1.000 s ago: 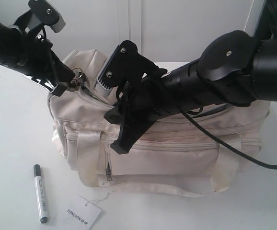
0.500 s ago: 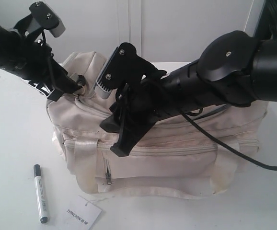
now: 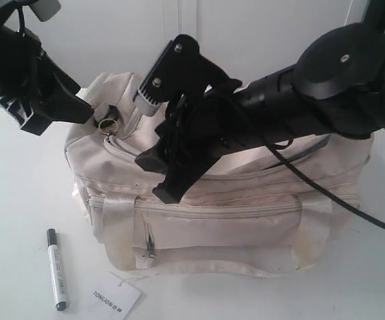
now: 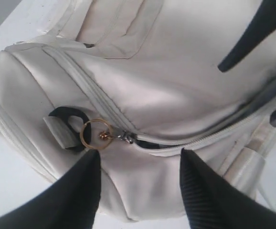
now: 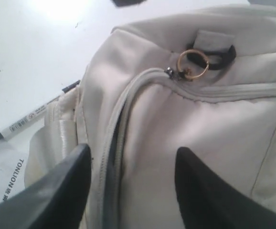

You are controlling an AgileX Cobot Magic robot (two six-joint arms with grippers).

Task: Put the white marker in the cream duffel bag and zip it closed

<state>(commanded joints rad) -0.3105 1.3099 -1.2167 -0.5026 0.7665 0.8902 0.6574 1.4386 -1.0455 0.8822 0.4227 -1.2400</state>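
The cream duffel bag (image 3: pixel 232 220) lies on the white table. Its top zipper (image 5: pixel 111 157) gapes dark along its length, and the slider with a gold ring (image 3: pixel 108 123) sits at the bag's left end. The white marker (image 3: pixel 56 269) lies on the table in front of the bag's left corner, outside it. My left gripper (image 3: pixel 56 113) is open, up and left of the ring (image 4: pixel 96 135), holding nothing. My right gripper (image 3: pixel 158 177) is open just above the bag's top, its fingers either side of the zipper gap (image 5: pixel 133 149). The marker (image 5: pixel 28 119) shows beyond the bag.
A white paper tag (image 3: pixel 116 295) with print lies by the marker, tied to the bag by a thin string. A black D-ring (image 4: pixel 69 129) sits by the gold ring. The right arm (image 3: pixel 312 100) spans the bag's top. Bare table lies left of the bag.
My left gripper has pulled back up and to the left, off the zipper ring. My right gripper has spread its jaws and lifted slightly off the bag top.
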